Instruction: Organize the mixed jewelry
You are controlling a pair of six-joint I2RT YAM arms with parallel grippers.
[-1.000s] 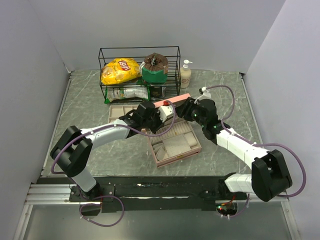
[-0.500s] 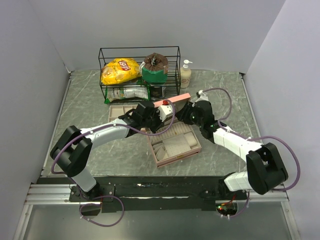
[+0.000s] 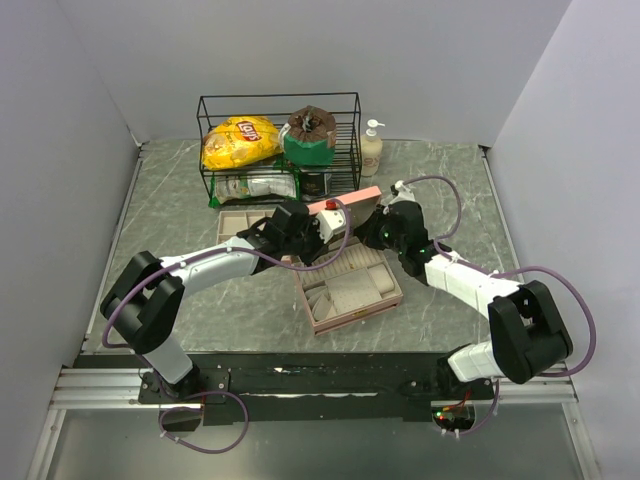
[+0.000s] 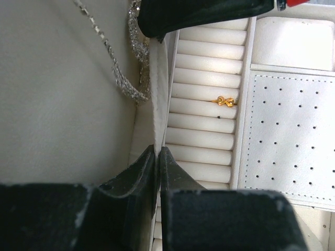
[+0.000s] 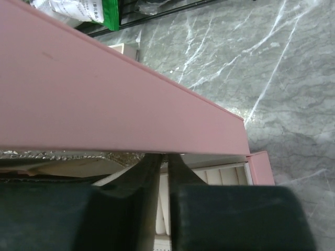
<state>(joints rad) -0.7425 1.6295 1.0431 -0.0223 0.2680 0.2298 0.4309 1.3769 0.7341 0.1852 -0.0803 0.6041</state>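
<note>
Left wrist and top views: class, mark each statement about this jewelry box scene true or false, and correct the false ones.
1. A gold bow-shaped ring sits in the cream padded ring rolls. True.
2. The silver chain lies across the ring rolls. False: it lies in the plain cream compartment to their left.
3. The left claw is closed on the thin cream divider wall. True.
4. The yellow crinkly chip bag sits beside the black wire basket. False: it sits inside the basket.
</note>
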